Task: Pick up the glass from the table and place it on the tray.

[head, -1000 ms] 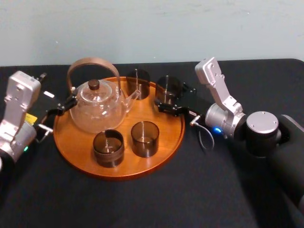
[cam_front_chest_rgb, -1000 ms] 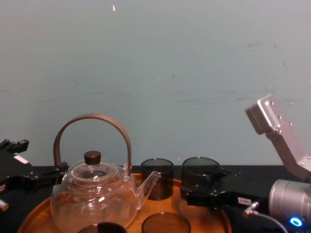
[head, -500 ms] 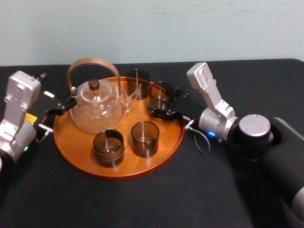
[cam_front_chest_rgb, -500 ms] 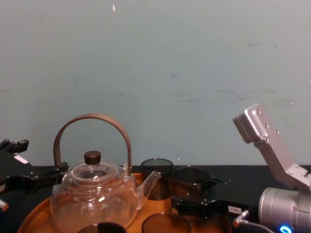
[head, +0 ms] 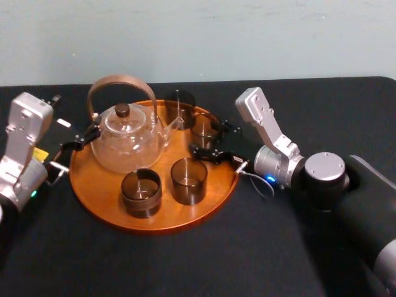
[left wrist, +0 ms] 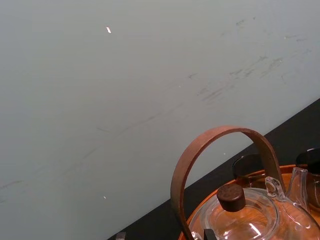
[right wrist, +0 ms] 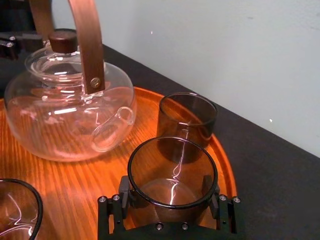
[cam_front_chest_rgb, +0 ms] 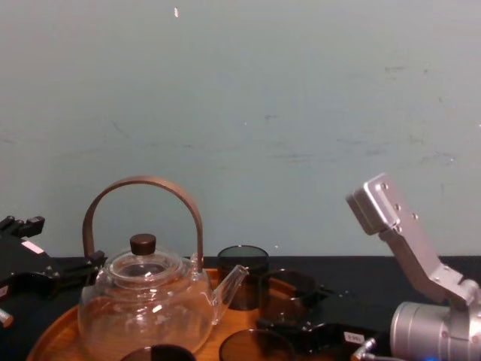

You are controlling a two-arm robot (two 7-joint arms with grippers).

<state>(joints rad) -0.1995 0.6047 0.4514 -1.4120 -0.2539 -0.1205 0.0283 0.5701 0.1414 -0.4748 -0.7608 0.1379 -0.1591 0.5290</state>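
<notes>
1. While your right claw [head: 208, 138] reaches in from the right of the head view, it is clamped on the glass [head: 203, 125]. A black finger [right wrist: 113, 212] presses each side of the glass's wall.
2. You can see that the glass is upright and over the upper right part of the tray [head: 154, 227], inside the rim. Whether its base touches the wood, you cannot tell.
3. Your right wrist view puts the held glass just beside the back glass [right wrist: 187, 117], which stands on the tray near its far rim.
4. You have the teapot [head: 127, 141] on the upper left part of the tray. Its arched wooden handle is upright and its spout points toward the back glass.
5. You will find the left front glass [head: 141, 192] and the right front glass [head: 189, 180] side by side in the lower middle of the tray, near each other but apart.
6. Your left claw [head: 83, 139] sits at the tray's left rim, just beside the teapot, with its arm at the left edge of the frame. That claw is apart.
7. You see the tray lying flat on the black counter [head: 204, 266], left of centre in the head view.
</notes>
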